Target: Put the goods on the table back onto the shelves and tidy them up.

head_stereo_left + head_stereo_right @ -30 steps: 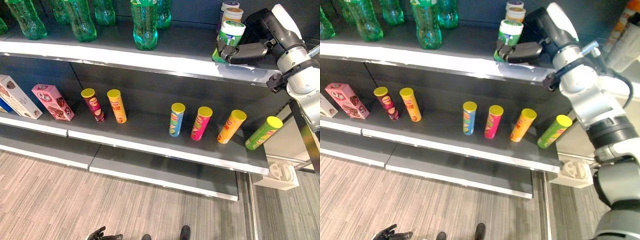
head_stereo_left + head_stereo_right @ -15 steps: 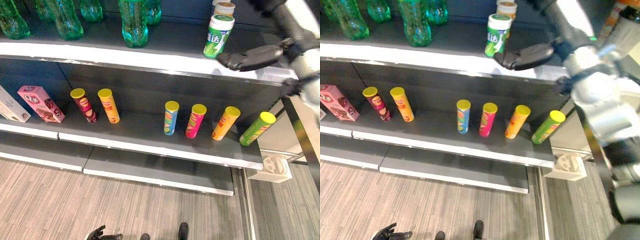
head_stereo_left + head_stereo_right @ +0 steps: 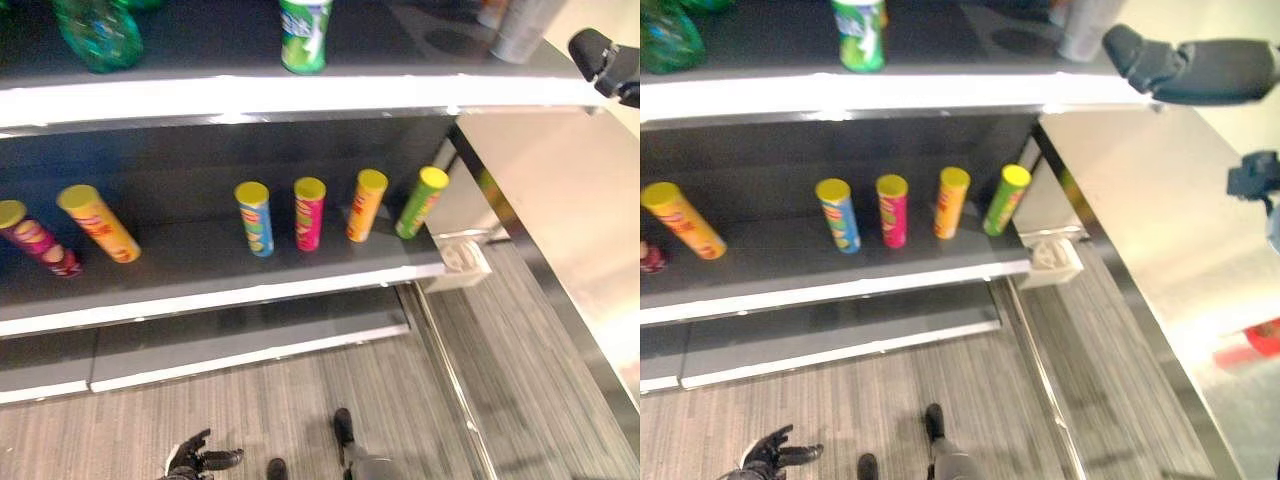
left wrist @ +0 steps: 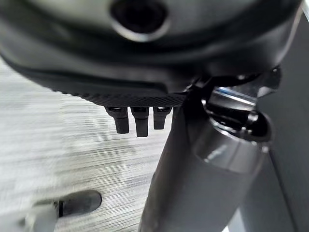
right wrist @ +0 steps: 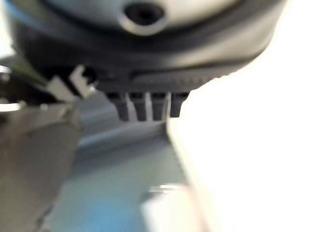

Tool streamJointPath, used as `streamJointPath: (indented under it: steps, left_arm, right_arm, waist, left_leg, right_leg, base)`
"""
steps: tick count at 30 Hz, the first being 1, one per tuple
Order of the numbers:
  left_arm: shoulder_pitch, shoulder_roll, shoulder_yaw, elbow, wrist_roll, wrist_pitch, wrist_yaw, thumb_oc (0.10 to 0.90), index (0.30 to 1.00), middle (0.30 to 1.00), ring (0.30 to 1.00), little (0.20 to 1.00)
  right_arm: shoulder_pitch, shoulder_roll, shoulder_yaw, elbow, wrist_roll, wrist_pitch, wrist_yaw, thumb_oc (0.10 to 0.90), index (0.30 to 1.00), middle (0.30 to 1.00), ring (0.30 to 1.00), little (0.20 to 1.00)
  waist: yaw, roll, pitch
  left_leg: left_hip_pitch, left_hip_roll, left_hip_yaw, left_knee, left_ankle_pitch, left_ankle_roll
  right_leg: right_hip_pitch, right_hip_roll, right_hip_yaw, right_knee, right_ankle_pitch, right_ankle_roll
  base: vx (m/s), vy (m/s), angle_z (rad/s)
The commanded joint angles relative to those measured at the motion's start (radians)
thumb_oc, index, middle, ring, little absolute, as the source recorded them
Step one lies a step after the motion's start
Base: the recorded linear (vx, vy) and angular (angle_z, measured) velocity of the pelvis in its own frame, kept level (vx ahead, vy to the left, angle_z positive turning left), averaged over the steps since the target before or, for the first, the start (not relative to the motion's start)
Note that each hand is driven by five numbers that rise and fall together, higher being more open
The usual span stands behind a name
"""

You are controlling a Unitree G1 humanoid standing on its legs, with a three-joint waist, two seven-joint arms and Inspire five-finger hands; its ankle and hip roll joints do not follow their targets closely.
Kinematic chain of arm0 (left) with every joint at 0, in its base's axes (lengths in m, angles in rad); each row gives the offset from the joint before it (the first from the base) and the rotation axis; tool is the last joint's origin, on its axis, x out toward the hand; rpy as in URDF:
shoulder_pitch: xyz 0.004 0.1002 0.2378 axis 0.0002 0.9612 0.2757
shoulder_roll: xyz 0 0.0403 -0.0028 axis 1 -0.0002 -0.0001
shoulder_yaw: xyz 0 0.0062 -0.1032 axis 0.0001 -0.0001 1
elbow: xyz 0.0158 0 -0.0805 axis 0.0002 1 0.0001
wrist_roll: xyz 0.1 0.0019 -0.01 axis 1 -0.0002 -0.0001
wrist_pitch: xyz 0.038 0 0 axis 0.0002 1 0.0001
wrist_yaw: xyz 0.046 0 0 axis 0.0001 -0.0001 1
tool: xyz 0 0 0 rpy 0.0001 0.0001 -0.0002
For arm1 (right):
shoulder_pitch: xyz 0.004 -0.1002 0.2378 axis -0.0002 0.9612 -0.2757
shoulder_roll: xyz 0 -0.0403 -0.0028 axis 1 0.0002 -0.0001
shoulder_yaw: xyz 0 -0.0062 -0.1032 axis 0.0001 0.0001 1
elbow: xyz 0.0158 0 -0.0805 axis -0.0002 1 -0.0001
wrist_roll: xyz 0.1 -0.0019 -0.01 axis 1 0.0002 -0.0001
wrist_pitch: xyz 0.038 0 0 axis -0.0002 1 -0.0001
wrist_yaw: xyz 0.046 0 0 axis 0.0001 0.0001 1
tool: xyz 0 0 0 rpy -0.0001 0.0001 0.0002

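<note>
The right hand (image 3: 1180,68) hung raised at the upper right, fingers straight, holding nothing. The left hand (image 3: 768,457) hung low, fingers spread.

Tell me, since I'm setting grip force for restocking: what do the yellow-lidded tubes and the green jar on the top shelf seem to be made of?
The tubes look like printed cardboard with a slightly glossy wrap, each under a yellow lid, probably plastic; the matte, uniform lid colour suggests this. The green jar looks like plastic under a shiny printed label, though what shows leaves that open.

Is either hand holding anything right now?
No. The right hand is off the shelf, fingers straight, nothing in it; the left hand hangs low, open.
</note>
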Motion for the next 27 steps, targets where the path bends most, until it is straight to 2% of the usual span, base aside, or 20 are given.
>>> streamJointPath:
  steps: [1, 2, 3, 5, 6, 7, 8, 11, 12, 15, 16, 17, 19, 20, 21, 22, 23, 24, 27]
  left_arm:
    - [0.021, 0.085, -0.012, 0.0, 0.037, -0.027, 0.009, 0.8, 0.9, 0.9, 0.9, 0.9]
    - [0.026, 0.104, 0.011, -0.021, 0.035, -0.023, 0.017, 0.8, 0.9, 0.9, 0.9, 0.9]
    - [0.029, 0.109, 0.022, -0.022, 0.033, -0.021, 0.018, 0.8, 0.9, 0.9, 0.9, 0.9]
    - [0.034, 0.116, 0.038, -0.019, 0.033, -0.022, 0.015, 0.8, 0.9, 0.9, 0.9, 0.9]
    - [0.036, 0.114, 0.045, -0.013, 0.035, -0.021, 0.017, 0.8, 0.9, 0.9, 0.9, 0.9]
    - [0.035, 0.115, 0.044, -0.013, 0.035, -0.021, 0.016, 0.8, 0.9, 0.9, 0.9, 0.9]
    - [0.041, 0.106, 0.05, -0.003, 0.035, -0.019, 0.019, 0.8, 0.9, 0.9, 0.9, 0.9]
    - [0.04, 0.088, 0.035, -0.001, 0.032, -0.018, 0.017, 0.8, 0.9, 0.9, 0.9, 0.9]
    - [0.041, 0.069, 0.02, 0.002, 0.034, -0.017, 0.004, 0.8, 0.9, 0.9, 0.9, 0.9]
    - [0.041, 0.055, 0.008, -0.004, 0.034, -0.015, -0.003, 0.8, 0.9, 0.9, 0.9, 0.9]
    - [0.036, 0.051, 0.002, -0.003, 0.032, -0.016, -0.007, 0.8, 0.9, 0.9, 0.9, 0.9]
    - [0.034, 0.049, -0.001, -0.005, 0.024, -0.019, -0.011, 0.8, 0.9, 0.9, 0.9, 0.9]
    - [0.034, 0.038, -0.01, -0.011, 0.004, -0.019, -0.016, 0.8, 0.9, 0.9, 0.9, 0.9]
    - [0.034, 0.033, -0.015, -0.009, -0.005, -0.02, -0.015, 0.8, 0.9, 0.9, 0.9, 0.9]
    - [0.044, 0.025, -0.028, -0.008, -0.013, -0.019, -0.021, 0.8, 0.9, 0.9, 0.9, 0.9]
    - [0.05, 0.023, -0.029, -0.006, -0.016, -0.021, -0.022, 0.8, 0.9, 0.9, 0.9, 0.9]
    - [0.056, 0.019, -0.029, -0.005, -0.02, -0.02, -0.024, 0.8, 0.9, 0.9, 0.9, 0.9]
    - [0.065, 0.009, -0.026, -0.009, -0.026, -0.02, -0.027, 0.8, 0.9, 0.9, 0.9, 0.9]
    - [0.077, 0.005, -0.028, -0.001, -0.017, -0.016, -0.033, 0.8, 0.9, 0.9, 0.9, 0.9]
  right_arm:
    - [-0.123, -0.034, -0.089, 0.074, 0.002, -0.011, -0.081, 0.8, 0.9, 0.9, 0.9, 0.9]
    - [-0.082, -0.026, -0.081, 0.1, -0.033, 0.012, -0.058, 0.8, 0.9, 0.9, 0.9, 0.9]
    - [-0.084, -0.028, -0.069, 0.113, -0.041, 0.023, -0.052, 0.8, 0.9, 0.9, 0.9, 0.9]
    - [-0.059, -0.029, -0.069, 0.119, -0.052, 0.029, -0.044, 0.8, 0.9, 0.9, 0.9, 0.9]
    - [-0.044, -0.029, -0.08, 0.123, -0.049, 0.034, -0.038, 0.8, 0.9, 0.9, 0.9, 0.9]
    - [-0.038, -0.029, -0.085, 0.122, -0.049, 0.034, -0.038, 0.8, 0.9, 0.9, 0.9, 0.9]
    - [-0.001, -0.039, -0.113, 0.114, -0.038, 0.032, -0.029, 0.8, 0.9, 0.9, 0.9, 0.9]
    - [0.06, -0.061, -0.172, 0.099, -0.014, 0.021, -0.018, 0.8, 0.9, 0.9, 0.9, 0.9]
    - [0.093, -0.07, -0.211, 0.09, 0.004, 0.009, -0.014, 0.8, 0.9, 0.9, 0.9, 0.9]
    - [0.088, -0.066, -0.212, 0.087, 0.055, -0.006, 0.004, 0.8, 0.9, 0.9, 0.9, 0.9]
    - [0.081, -0.063, -0.206, 0.085, 0.083, -0.013, 0.013, 0.8, 0.9, 0.9, 0.9, 0.9]
    - [0.069, -0.063, -0.198, 0.083, 0.104, -0.018, 0.022, 0.8, 0.9, 0.9, 0.9, 0.9]
    - [0.031, -0.059, -0.173, 0.075, 0.161, -0.029, 0.039, 0.8, 0.9, 0.9, 0.9, 0.9]
    - [0.015, -0.048, -0.16, 0.077, 0.194, -0.034, 0.046, 0.8, 0.9, 0.9, 0.9, 0.9]
    - [-0.059, -0.01, -0.081, 0.101, 0.247, -0.047, 0.063, 0.8, 0.9, 0.9, 0.9, 0.9]
    - [-0.077, 0.002, -0.059, 0.106, 0.247, -0.043, 0.065, 0.8, 0.9, 0.9, 0.9, 0.9]
    - [-0.09, 0.013, -0.042, 0.105, 0.25, -0.039, 0.071, 0.8, 0.9, 0.9, 0.9, 0.9]
    - [-0.102, 0.051, -0.007, 0.109, 0.267, -0.039, 0.088, 0.8, 0.9, 0.9, 0.9, 0.9]
    - [-0.109, 0.088, 0.031, 0.116, 0.269, -0.032, 0.1, 0.8, 0.9, 0.9, 0.9, 0.9]
  waist:
    - [0.077, -0.001, -0.06]
    - [0.107, -0.005, -0.063]
    - [0.114, -0.017, -0.065]
    - [0.132, -0.047, -0.079]
    - [0.136, -0.055, -0.087]
    - [0.138, -0.055, -0.087]
    - [0.13, -0.058, -0.097]
    - [0.103, -0.039, -0.102]
    - [0.08, -0.018, -0.101]
    - [0.077, -0.01, -0.086]
    - [0.078, -0.011, -0.078]
    - [0.089, -0.013, -0.067]
    - [0.116, -0.03, -0.051]
    - [0.12, -0.032, -0.05]
    - [0.15, -0.019, -0.054]
    - [0.166, -0.015, -0.049]
    - [0.172, -0.01, -0.052]
    - [0.162, 0.009, -0.066]
    - [0.159, 0.02, -0.09]
  left_leg:
    - [-0.007, 0.085, 0.029, -0.015, -0.062, -0.064]
    - [0.004, 0.142, 0.114, -0.015, -0.05, -0.085]
    - [0.012, 0.157, 0.147, -0.015, -0.046, -0.095]
    - [0.031, 0.173, 0.191, -0.015, -0.037, -0.118]
    - [0.035, 0.184, 0.197, -0.015, -0.032, -0.127]
    - [0.036, 0.185, 0.197, -0.015, -0.032, -0.128]
    - [0.043, 0.224, 0.202, -0.015, -0.014, -0.152]
    - [0.044, 0.281, 0.189, -0.015, 0.014, -0.184]
    - [0.053, 0.33, 0.179, -0.014, 0.053, -0.202]
    - [0.052, 0.35, 0.175, 0.049, 0.073, -0.203]
    - [0.037, 0.347, 0.159, 0.088, 0.072, -0.202]
    - [0.018, 0.329, 0.115, 0.125, 0.069, -0.194]
    - [-0.052, 0.227, -0.024, 0.163, 0.015, -0.159]
    - [-0.063, 0.198, -0.053, 0.15, 0.004, -0.155]
    - [-0.092, 0.128, -0.127, 0.094, 0.007, -0.138]
    - [-0.096, 0.102, -0.182, 0.085, -0.008, -0.131]
    - [-0.099, 0.087, -0.224, 0.072, 0.001, -0.124]
    - [-0.057, 0.092, -0.215, 0.017, 0.018, -0.121]
    - [-0.022, 0.095, -0.184, -0.015, 0.029, -0.119]
  right_leg:
    - [0.118, -0.131, -0.115, 0.052, -0.159, 0.015]
    - [0.142, -0.246, -0.271, 0.048, -0.1, 0.031]
    - [0.149, -0.272, -0.309, 0.052, -0.077, 0.037]
    - [0.184, -0.258, -0.358, 0.007, -0.117, 0.045]
    - [0.184, -0.245, -0.36, 0.007, -0.152, 0.044]
    - [0.184, -0.245, -0.36, 0.007, -0.153, 0.043]
    - [0.192, -0.207, -0.354, 0.007, -0.189, 0.029]
    - [0.207, -0.147, -0.348, 0.007, -0.236, -0.004]
    - [0.23, -0.086, -0.336, 0.007, -0.291, -0.038]
    - [0.263, -0.053, -0.332, 0.007, -0.326, -0.07]
    - [0.273, -0.05, -0.33, 0.007, -0.333, -0.08]
    - [0.279, -0.047, -0.327, 0.007, -0.336, -0.087]
    - [0.288, -0.047, -0.307, 0.007, -0.333, -0.096]
    - [0.289, -0.044, -0.3, 0.007, -0.329, -0.093]
    - [0.286, -0.033, -0.262, 0.007, -0.325, -0.089]
    - [0.29, -0.024, -0.239, 0.007, -0.33, -0.09]
    - [0.288, -0.015, -0.222, 0.007, -0.326, -0.092]
    - [0.294, -0.003, -0.21, 0.007, -0.328, -0.094]
    - [0.297, -0.005, -0.199, 0.007, -0.334, -0.095]
  base:
    - [-0.21, -0.309, -1.25]
    - [-0.18, -0.382, -1.71]
    - [-0.17, -0.461, -2.22]
    - [-0.02, -0.302, -0.98]
    - [0.01, -0.171, -0.44]
    - [0.08, -0.329, -0.7]
    - [0.07, -0.359, -0.45]
    - [0.05, -0.375, 0.2]
    - [0.02, -0.419, 0.17]
    - [0.01, -0.275, -0.1]
    - [-0.02, -0.169, -0.11]
    - [-0.04, -0.158, -0.02]
    - [-0.02, -0.154, -0.03]
    - [0.13, -0.06, -0.34]
    - [0.16, -0.008, -0.35]
    - [0.15, 0.033, -0.67]
    - [0.11, 0.051, -1.09]
    - [0.13, 0.094, -1.42]
    - [0.11, 0.11, -0.53]
